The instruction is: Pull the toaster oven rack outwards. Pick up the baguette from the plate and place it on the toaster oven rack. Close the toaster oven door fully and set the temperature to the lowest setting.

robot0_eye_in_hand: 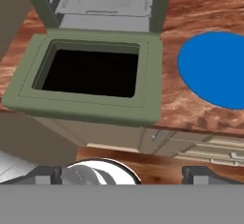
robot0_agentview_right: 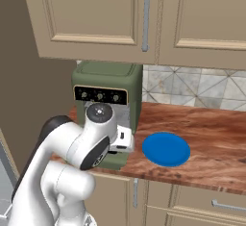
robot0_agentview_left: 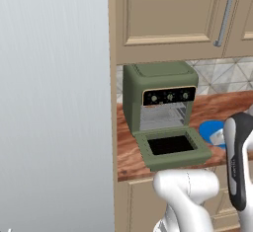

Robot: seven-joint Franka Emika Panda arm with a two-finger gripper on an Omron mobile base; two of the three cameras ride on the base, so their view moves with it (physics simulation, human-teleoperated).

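A reddish-brown wooden counter runs under tan wall cupboards with long metal handles, and a grey patterned tile backsplash fills the strip between them. Tan base cabinets sit below the counter edge. In the left base view a tall pale grey panel takes up the whole 9 o'clock side.

The toaster oven stands on the counter against the wall, its black control strip with three small knobs across the top of the front. The toaster oven door is dropped fully open and lies flat out toward the counter edge, dark glass window facing up. Behind it, in the open cavity, the toaster oven rack shows as a grey shelf inside the oven. The plate lies on the counter at 3 o'clock from the door, just beside it without touching; in the hand and right base views its blue face looks bare, while the left base view shows a pale patch on it that I cannot identify.

The arm rises in front of the counter with its elbow bent, the hand out over the counter's front edge, looking down at the open door. The gripper hangs short of the door, its jaws spread wide with nothing between them.
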